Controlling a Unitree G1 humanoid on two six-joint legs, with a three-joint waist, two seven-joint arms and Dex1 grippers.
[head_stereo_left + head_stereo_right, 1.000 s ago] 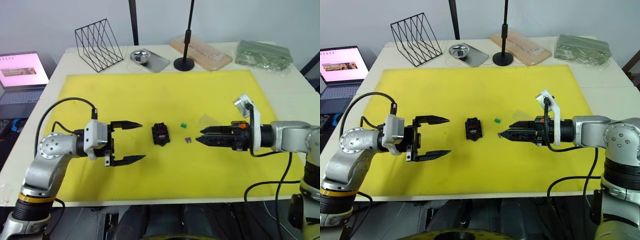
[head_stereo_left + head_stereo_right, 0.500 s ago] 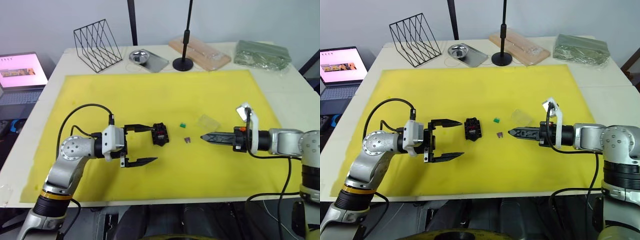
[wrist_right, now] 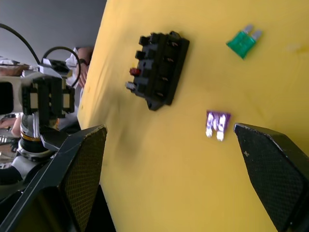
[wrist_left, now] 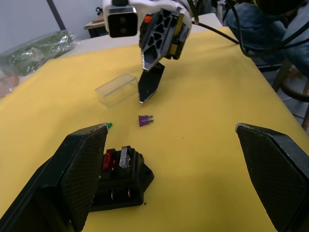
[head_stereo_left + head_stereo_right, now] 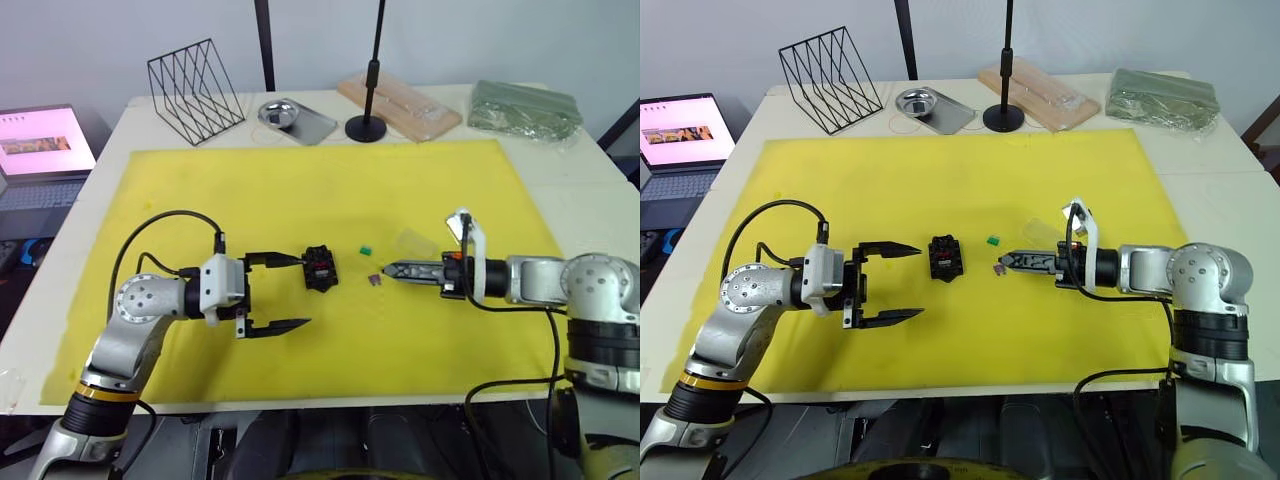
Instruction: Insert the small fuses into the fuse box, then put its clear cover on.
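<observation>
The black fuse box (image 5: 320, 267) lies mid-mat with a red fuse (image 4: 107, 159) and a grey fuse (image 4: 124, 155) standing in its slots. A green fuse (image 5: 367, 250) and a purple fuse (image 5: 375, 280) lie loose on the yellow mat just right of it. Farther right rests the clear cover (image 5: 415, 243). My left gripper (image 5: 305, 290) is open just left of the box, its upper fingertip almost at the box. My right gripper (image 5: 390, 269) is open and rolled on its side, with its tips just right of the purple fuse (image 3: 217, 123), which lies between the fingers.
The yellow mat (image 5: 300, 190) covers most of the table. Along the back edge stand a wire rack (image 5: 195, 78), a metal tray (image 5: 290, 115), a black stand base (image 5: 367, 127), a wrapped wooden board (image 5: 400, 100) and a green bag (image 5: 525, 105). A laptop (image 5: 45, 140) sits off to the left.
My left gripper has moved right, up to the fuse box, and stays open. The right gripper has rolled and slid left, from beside the clear cover to the purple fuse.
</observation>
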